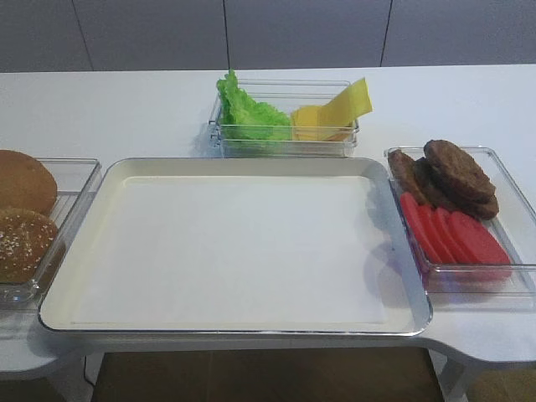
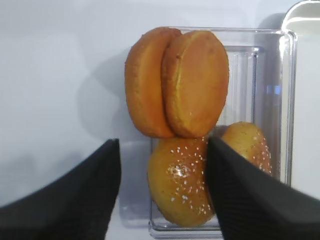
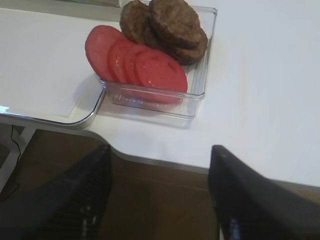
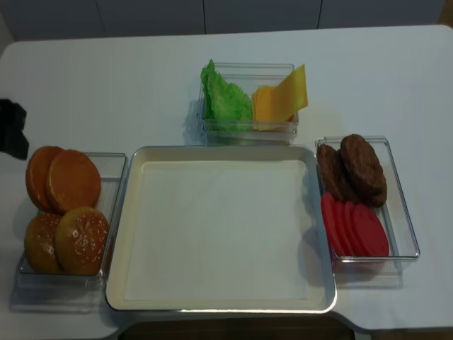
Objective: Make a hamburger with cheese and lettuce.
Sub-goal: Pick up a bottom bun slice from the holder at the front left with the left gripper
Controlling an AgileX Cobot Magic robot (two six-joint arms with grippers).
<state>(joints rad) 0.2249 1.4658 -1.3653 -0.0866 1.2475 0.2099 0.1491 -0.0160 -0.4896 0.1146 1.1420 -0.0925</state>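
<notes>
At the left end of the white table, inside a clear plastic bin [image 4: 113,185], stand the two plain golden-brown bun halves [image 2: 196,82] that will start the hamburger, leaning on edge against each other with their smooth crusts facing up toward the left wrist camera; in front of them lie two darker domed sesame-speckled buns [image 2: 182,186]. The left gripper [image 2: 164,192] hangs off the back left corner of this bin with its two black fingers [image 2: 75,200] spread wide apart and nothing between them, so the step in hand looks like fetching a plain bun half as the base. To do that well, the arm would probably need to drop toward the nearer of the two leaning halves, straddle its thin edge rather than its broad face, and close gently, since soft bread should dent under a hard squeeze; lifting straight up would help avoid dragging the neighbouring half or catching the bin wall. The large rimmed metal tray [image 4: 221,310] lined with white paper sits just beside the bin, so the carry is short, and the half should land cut face up near the middle. Behind the tray, another clear bin holds the bright green ruffled lettuce [image 4: 225,100] beside the thin yellow square cheese slices [image 4: 281,100]. On the right, a third bin carries dark brown meat patties [image 4: 354,170] and red tomato slices [image 4: 352,227]; the right gripper [image 3: 160,195] waits near it past the table edge, fingers parted and empty.
</notes>
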